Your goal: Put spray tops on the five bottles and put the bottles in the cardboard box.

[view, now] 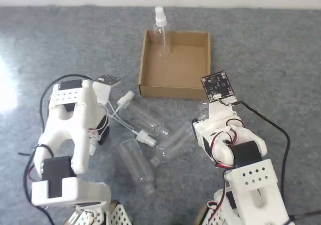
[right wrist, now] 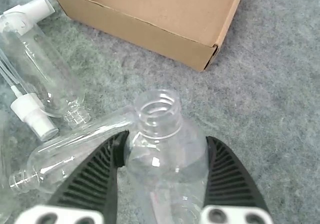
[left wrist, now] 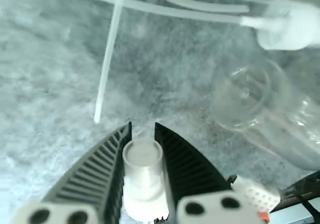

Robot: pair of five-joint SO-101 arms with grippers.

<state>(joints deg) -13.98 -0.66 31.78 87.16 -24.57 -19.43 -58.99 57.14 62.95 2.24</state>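
Left wrist view: left end effector (left wrist: pixel 142 130) clamps a spray top (left wrist: pixel 143 159); right wrist view: right end effector (right wrist: pixel 165 141) grips an uncapped bottle (right wrist: pixel 160 115).

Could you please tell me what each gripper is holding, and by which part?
Left gripper: spray top, by its head. Right gripper: open bottle, by its body.

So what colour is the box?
The cardboard box is plain brown; the high view shows it best.
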